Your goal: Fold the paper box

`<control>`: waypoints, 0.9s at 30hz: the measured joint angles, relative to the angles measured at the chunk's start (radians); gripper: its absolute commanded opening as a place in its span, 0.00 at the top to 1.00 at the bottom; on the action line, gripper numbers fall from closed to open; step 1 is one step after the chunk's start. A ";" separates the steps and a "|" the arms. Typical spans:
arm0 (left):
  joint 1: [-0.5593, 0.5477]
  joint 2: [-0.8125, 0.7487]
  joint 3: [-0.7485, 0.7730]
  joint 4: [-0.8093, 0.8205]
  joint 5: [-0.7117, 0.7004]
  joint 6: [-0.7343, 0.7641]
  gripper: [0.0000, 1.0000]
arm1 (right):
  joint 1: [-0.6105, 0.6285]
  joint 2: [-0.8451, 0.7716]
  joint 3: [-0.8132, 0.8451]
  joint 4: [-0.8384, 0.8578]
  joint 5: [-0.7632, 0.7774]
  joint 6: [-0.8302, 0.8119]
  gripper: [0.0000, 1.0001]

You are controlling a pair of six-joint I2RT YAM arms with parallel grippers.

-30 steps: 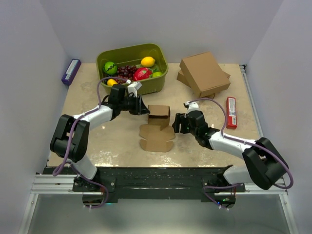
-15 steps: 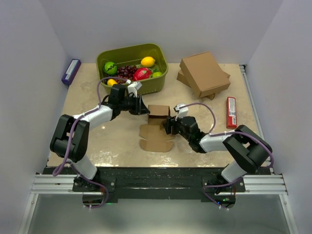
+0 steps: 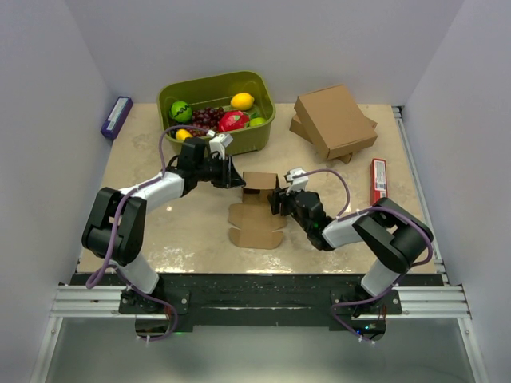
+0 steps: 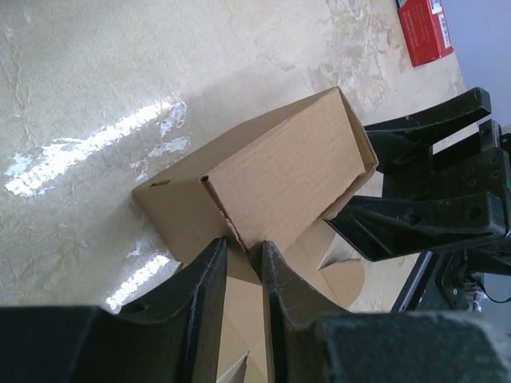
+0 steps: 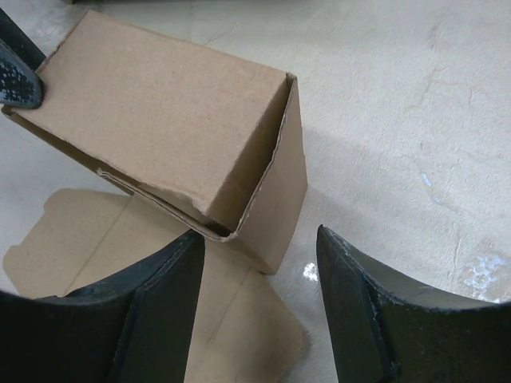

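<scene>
The paper box (image 3: 260, 184) is a brown cardboard piece at the table's middle. Part of it is raised into a squarish shell, and its flaps (image 3: 255, 227) lie flat in front. My left gripper (image 3: 232, 177) is at the shell's left end. In the left wrist view it (image 4: 242, 243) is shut on an upright wall edge of the box (image 4: 279, 171). My right gripper (image 3: 279, 199) is at the shell's right end. In the right wrist view it (image 5: 259, 235) is open, and its fingers (image 5: 172, 275) straddle the box's near corner (image 5: 275, 207) without pinching it.
A green bin (image 3: 263, 128) of fruit stands behind the box. Larger stacked cardboard boxes (image 3: 334, 121) sit at the back right. A red packet (image 3: 379, 183) lies at the right. A purple carton (image 3: 116, 116) leans at the left wall.
My right gripper has moved left up to the box's right end and its jaws have narrowed a little. The left gripper keeps its hold.
</scene>
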 measured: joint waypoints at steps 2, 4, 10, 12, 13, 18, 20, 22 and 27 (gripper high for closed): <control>0.000 0.000 0.000 0.000 0.000 0.000 0.74 | 0.000 0.000 0.004 0.009 0.006 -0.006 0.38; 0.000 0.000 0.000 0.000 0.000 0.000 0.74 | 0.001 0.003 0.011 0.013 0.007 -0.013 0.37; 0.000 0.000 0.002 -0.002 -0.001 0.000 0.74 | 0.007 0.032 0.049 0.015 0.006 -0.041 0.36; 0.000 0.000 0.002 -0.002 0.000 0.000 0.74 | 0.010 0.038 0.058 0.015 0.006 -0.053 0.36; 0.000 0.000 0.002 -0.002 0.000 0.000 0.74 | 0.010 0.041 0.063 0.014 0.005 -0.058 0.36; 0.000 0.000 0.002 -0.002 0.003 0.000 0.74 | 0.013 0.057 0.087 0.011 0.000 -0.091 0.35; 0.000 0.000 0.002 -0.002 0.005 0.000 0.74 | 0.014 0.071 0.100 0.011 -0.003 -0.100 0.34; 0.000 0.000 0.002 -0.002 0.005 0.000 0.74 | 0.015 0.082 0.111 0.011 -0.004 -0.108 0.35; 0.001 0.001 0.004 -0.003 0.008 0.000 0.74 | 0.014 0.096 0.125 0.011 -0.003 -0.125 0.48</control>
